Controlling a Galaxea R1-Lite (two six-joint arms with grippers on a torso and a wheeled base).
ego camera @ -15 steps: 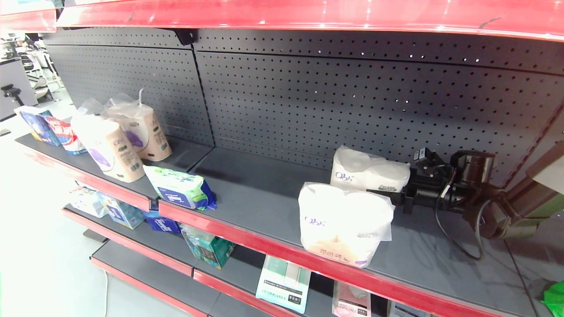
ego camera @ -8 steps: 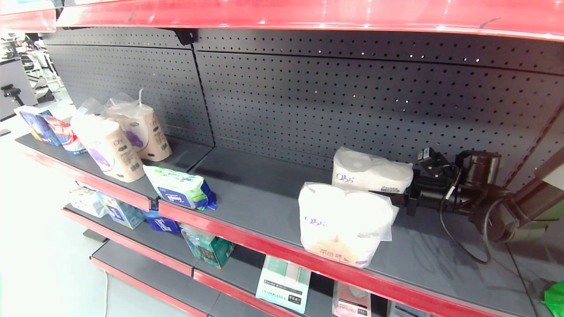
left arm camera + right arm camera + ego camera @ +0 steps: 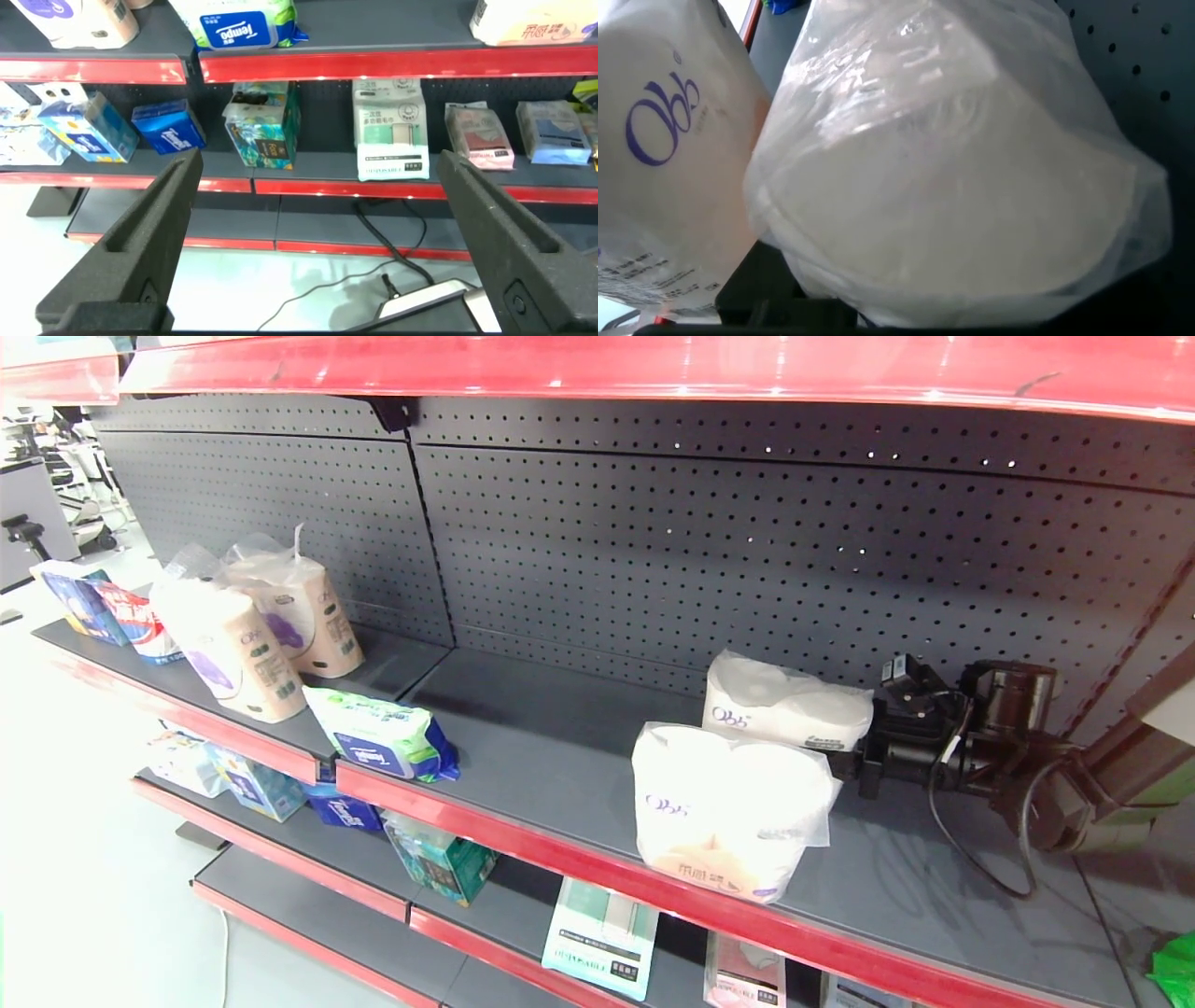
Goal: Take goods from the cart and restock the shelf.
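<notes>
A white toilet paper pack (image 3: 784,705) lies at the back of the grey shelf (image 3: 560,747), close to the pegboard wall. My right gripper (image 3: 845,761) comes in from the right and is shut on this pack's right end. In the right wrist view the same pack (image 3: 952,177) sits right in front of the camera. A second, larger toilet paper pack (image 3: 728,807) stands at the shelf's front edge, just ahead of the held one; its printed side (image 3: 663,168) is beside the held pack. My left gripper (image 3: 313,247) hangs open with nothing in it, low in front of the lower shelves.
Left along the shelf lie a wet wipes pack (image 3: 383,733) and two tall tissue packs (image 3: 229,649). The pegboard wall (image 3: 653,551) closes the back. Lower shelves hold boxes (image 3: 262,126) and packets (image 3: 392,135). A cable (image 3: 374,280) lies on the floor.
My right gripper and the rear pack shifted slightly to the right, then eased back a little. The front pack and the left gripper's surroundings stayed put.
</notes>
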